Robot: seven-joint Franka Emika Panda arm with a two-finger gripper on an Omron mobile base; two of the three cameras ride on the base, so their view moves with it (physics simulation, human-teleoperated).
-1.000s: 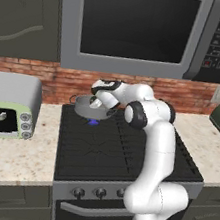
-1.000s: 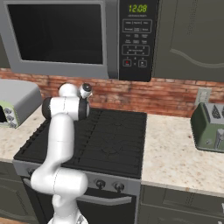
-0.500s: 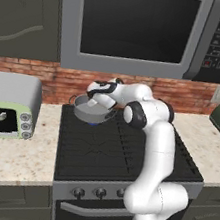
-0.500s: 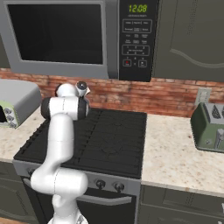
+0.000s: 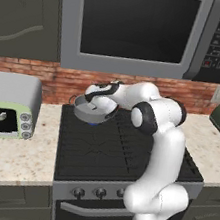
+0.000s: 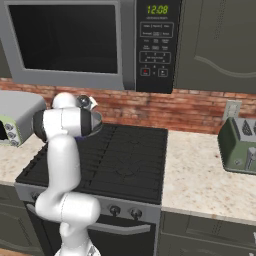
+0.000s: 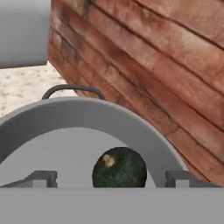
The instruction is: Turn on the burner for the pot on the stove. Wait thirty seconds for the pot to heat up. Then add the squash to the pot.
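End effector (image 7: 111, 178) hovers over the pot (image 7: 65, 131), fingers spread wide, gripping nothing; the squash (image 7: 119, 168) sits between them, inside the pot.

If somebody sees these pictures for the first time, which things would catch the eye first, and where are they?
The white arm bends over the back left of the black stove, its gripper just above the grey pot. In the hand view, the dark green squash lies inside the pot, between the finger tips. Above, a large microwave hangs over the brick wall, and a pale-green toaster oven stands on the left counter.
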